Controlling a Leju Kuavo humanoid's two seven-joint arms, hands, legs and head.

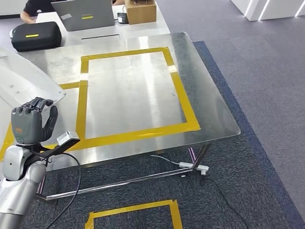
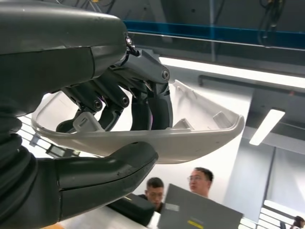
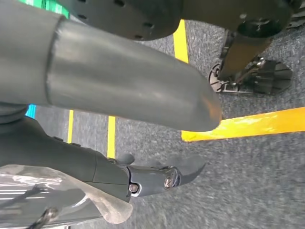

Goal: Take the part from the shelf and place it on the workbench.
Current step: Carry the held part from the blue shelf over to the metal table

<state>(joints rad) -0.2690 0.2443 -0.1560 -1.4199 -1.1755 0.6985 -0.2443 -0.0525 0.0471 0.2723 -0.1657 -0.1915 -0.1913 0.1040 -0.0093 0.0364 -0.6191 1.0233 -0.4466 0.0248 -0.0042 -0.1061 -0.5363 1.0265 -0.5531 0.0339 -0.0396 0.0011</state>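
My left hand (image 1: 30, 121) is at the near left corner of the workbench (image 1: 212, 112), a steel table marked with a yellow tape rectangle (image 1: 138, 134). It holds the part (image 1: 25, 81), a long white curved plastic panel, which reaches over the table's left side. In the left wrist view the dark fingers (image 2: 144, 102) lie over the white part (image 2: 205, 133) and the thumb (image 2: 107, 167) presses under its edge. My right hand (image 3: 126, 86) hangs above the grey carpet with thumb and fingers apart, holding nothing.
Behind the workbench, a white table holds a black case (image 1: 35, 36), a grey laptop (image 1: 84, 14) and a cardboard box (image 1: 141, 10); a person (image 1: 35, 5) sits there. A power strip (image 1: 194, 166) and cable lie under the bench. Yellow tape (image 1: 137, 210) marks the carpet near me.
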